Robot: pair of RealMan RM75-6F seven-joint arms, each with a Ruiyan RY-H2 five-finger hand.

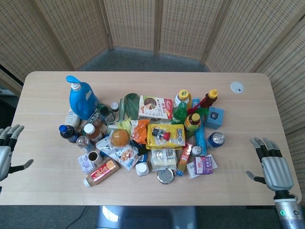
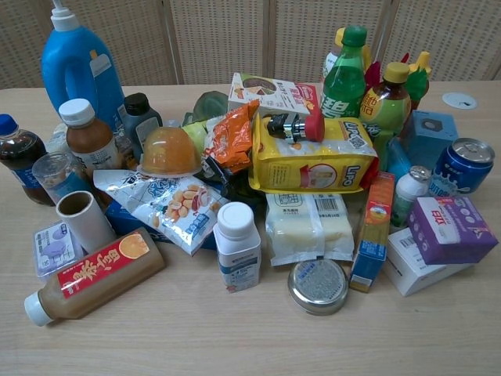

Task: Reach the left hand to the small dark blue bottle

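The small dark bottle with a blue cap (image 1: 67, 133) stands at the left edge of the pile, also seen at the far left of the chest view as the dark bottle (image 2: 19, 159). My left hand (image 1: 6, 153) hovers at the table's left edge, fingers spread and holding nothing, well to the left of the bottle and a little nearer the front. My right hand (image 1: 273, 166) is open by the front right corner, far from the pile. Neither hand shows in the chest view.
A big blue detergent jug (image 1: 83, 98) stands behind the bottle. A brown white-capped bottle (image 1: 92, 132), a clear cup (image 1: 83, 142) and a dark grey bottle (image 1: 106, 114) crowd its right side. Bare table (image 1: 38, 143) lies between hand and bottle.
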